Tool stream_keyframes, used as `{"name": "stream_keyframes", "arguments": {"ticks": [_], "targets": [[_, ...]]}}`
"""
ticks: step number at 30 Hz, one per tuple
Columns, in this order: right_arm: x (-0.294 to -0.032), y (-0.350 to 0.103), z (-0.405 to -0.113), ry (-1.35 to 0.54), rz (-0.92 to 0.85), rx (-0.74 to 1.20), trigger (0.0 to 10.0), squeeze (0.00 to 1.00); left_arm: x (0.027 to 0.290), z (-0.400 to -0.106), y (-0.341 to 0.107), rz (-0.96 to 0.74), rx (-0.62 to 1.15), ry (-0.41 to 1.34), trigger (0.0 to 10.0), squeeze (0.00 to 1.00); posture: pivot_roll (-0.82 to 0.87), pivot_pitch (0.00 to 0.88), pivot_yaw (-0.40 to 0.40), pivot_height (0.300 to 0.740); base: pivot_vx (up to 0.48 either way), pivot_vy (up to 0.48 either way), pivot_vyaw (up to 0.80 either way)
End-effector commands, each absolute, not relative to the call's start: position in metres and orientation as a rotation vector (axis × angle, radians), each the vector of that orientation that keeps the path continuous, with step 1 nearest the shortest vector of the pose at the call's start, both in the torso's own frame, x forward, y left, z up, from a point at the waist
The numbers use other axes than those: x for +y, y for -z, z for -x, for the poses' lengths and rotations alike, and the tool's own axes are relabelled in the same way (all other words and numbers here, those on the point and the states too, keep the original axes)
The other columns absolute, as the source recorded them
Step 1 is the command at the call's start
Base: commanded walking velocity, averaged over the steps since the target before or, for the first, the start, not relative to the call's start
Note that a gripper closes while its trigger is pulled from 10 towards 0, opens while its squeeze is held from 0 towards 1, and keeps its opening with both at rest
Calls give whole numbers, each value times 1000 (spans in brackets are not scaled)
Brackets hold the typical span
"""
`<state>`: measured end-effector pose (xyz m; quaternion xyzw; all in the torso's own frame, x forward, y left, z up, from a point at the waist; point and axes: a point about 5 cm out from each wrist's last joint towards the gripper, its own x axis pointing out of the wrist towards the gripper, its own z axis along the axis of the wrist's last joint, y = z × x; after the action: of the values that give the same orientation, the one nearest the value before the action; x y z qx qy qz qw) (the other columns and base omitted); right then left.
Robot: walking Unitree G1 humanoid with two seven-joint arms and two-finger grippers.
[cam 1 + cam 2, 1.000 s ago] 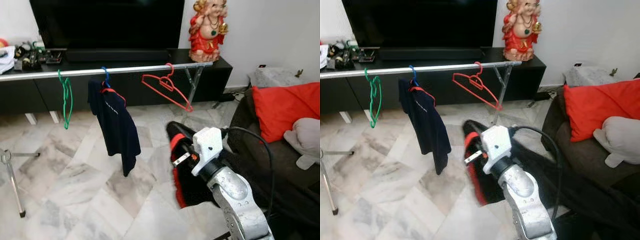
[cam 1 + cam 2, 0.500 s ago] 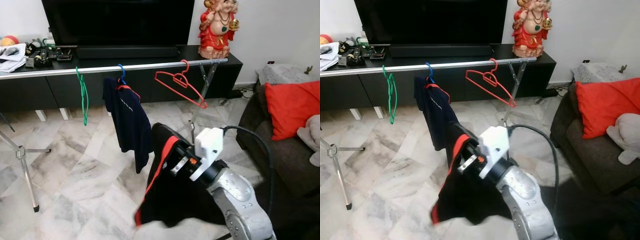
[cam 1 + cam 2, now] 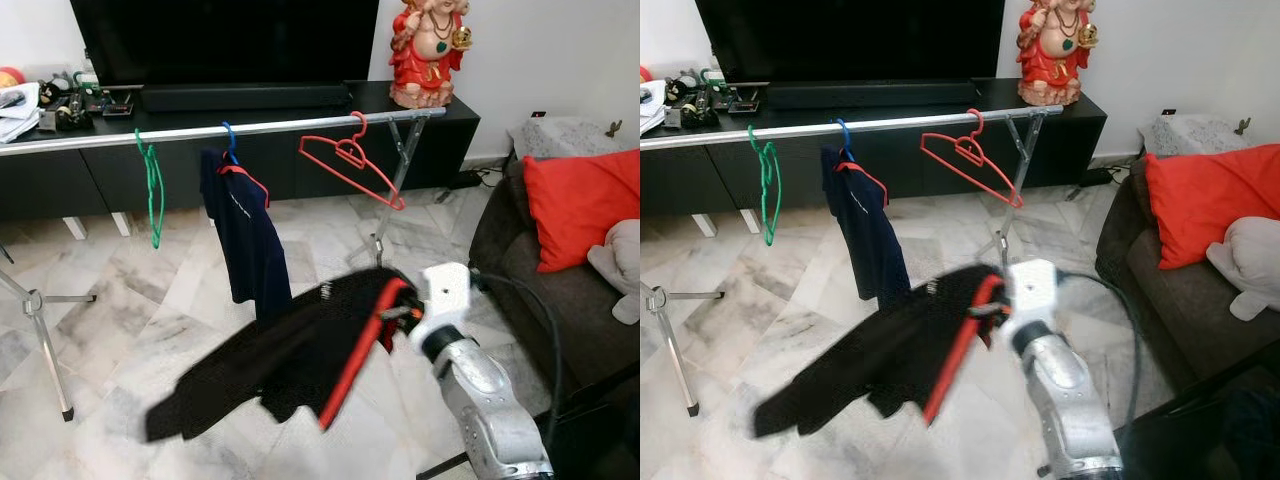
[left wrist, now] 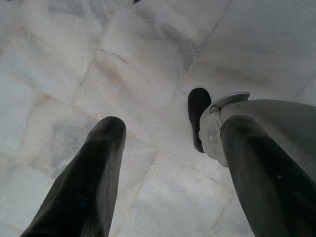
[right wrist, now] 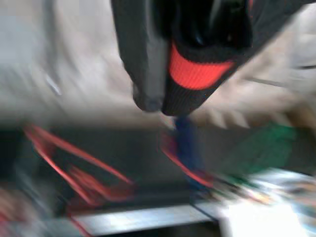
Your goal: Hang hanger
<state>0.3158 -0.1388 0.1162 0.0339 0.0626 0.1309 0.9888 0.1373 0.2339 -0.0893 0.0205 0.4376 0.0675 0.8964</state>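
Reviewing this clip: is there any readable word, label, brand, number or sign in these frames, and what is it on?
No text can be read.
Navy shirt hanging on the metal rail: small pale marks on the chest, too small to read.
Clutter on the TV console: any labels are too small to read.
Black garment with red trim held at the right gripper: motion-blurred, no print visible.

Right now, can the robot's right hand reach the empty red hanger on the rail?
Probably not yet. The right hand is shut on a black garment that swings out below the rail. The red hanger hangs farther back, with open floor between them.
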Motion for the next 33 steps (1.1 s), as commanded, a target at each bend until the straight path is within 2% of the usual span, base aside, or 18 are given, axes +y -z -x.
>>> {"name": "stream_keyframes", "arguments": {"ticks": [1, 7, 11, 14, 16, 20, 24, 28, 33], "targets": [[-150, -102, -313, -194, -126, 181, 10000, 0, 235, -130, 92, -48, 932, -144, 10000, 0, -22, 124, -10, 740, 0, 0, 0], [-146, -78, -307, -198, -108, 250, 10000, 0, 236, -132, 90, -59, 912, -157, 10000, 0, -24, 128, -8, 740, 0, 0, 0], [-144, -61, -306, -172, -130, 295, 10000, 0, 246, -150, 78, -63, 780, -203, 10000, 0, -23, 129, -8, 740, 0, 0, 0], [-148, -37, -301, -132, -125, 371, 10000, 0, 255, -187, 48, -68, 531, -215, 10000, 0, -14, 127, -9, 740, 0, 0, 0], [-149, -33, -300, -125, -126, 385, 10000, 0, 255, -192, 44, -66, 495, -213, 10000, 0, -12, 126, -9, 740, 0, 0, 0], [-159, -15, -294, -66, -130, 436, 10000, 0, 246, -227, 1, -87, 215, -152, 10000, 0, -10, 121, -8, 740, 0, 0, 0], [-161, -10, -292, -57, -114, 433, 10000, 0, 237, -231, -13, -100, 127, -123, 10000, 0, -11, 115, -4, 740, 0, 0, 0], [-164, -11, -291, -39, -135, 377, 10000, 0, 227, -223, -30, -113, 35, -99, 10000, 0, -10, 99, -7, 740, 0, 0, 0], [-164, -10, -291, -20, -158, 360, 10000, 0, 219, -229, -35, -84, 32, -95, 10000, 0, -9, 78, -10, 740, 0, 0, 0]]}}
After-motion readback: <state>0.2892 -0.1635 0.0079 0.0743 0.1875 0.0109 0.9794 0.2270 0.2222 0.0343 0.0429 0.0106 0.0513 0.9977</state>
